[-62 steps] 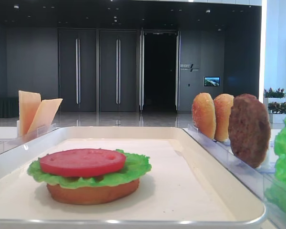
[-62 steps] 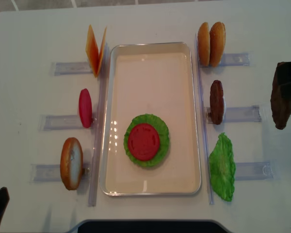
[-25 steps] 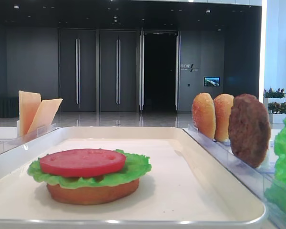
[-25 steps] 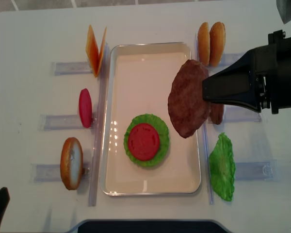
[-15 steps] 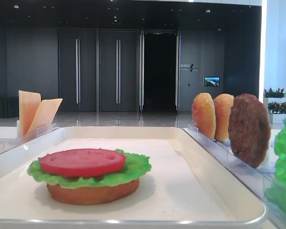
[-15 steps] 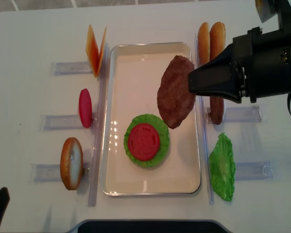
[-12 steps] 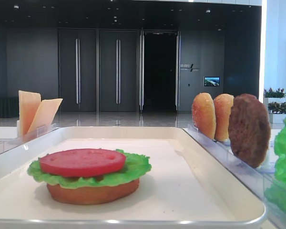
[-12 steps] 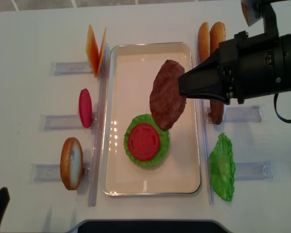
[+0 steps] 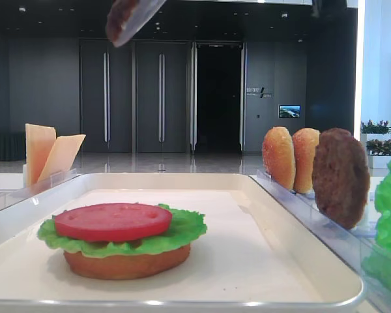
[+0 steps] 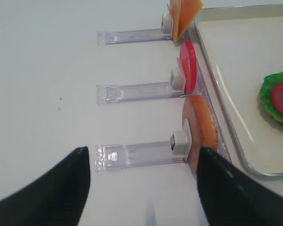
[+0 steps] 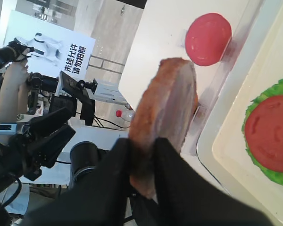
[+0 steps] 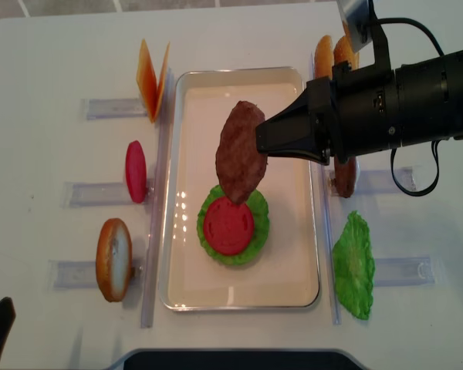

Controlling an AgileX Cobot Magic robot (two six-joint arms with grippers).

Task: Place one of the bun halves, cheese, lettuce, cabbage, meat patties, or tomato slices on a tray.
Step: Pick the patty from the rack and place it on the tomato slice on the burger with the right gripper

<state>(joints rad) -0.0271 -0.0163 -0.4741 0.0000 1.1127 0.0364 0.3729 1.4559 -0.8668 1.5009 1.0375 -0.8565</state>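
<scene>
Brown and grainy, the meat patty (image 12: 240, 152) hangs edge-on in the right gripper (image 12: 264, 143), whose fingers are clamped on its rim; its long axis runs near to far, tilted, above the white tray (image 12: 293, 239) just beyond the stack of tomato slice (image 12: 228, 224), lettuce (image 12: 256, 239) and flat bun half (image 9: 125, 262). The low front view cuts it off at the top edge, showing only a sliver (image 9: 126, 18). The right wrist view shows the pinch closely (image 11: 165, 122). The left gripper (image 10: 144, 188) shows only two dark fingers, spread apart, near the racked bun half (image 10: 201, 127). A second patty (image 9: 340, 176) stands in the right rack, largely hidden overhead.
</scene>
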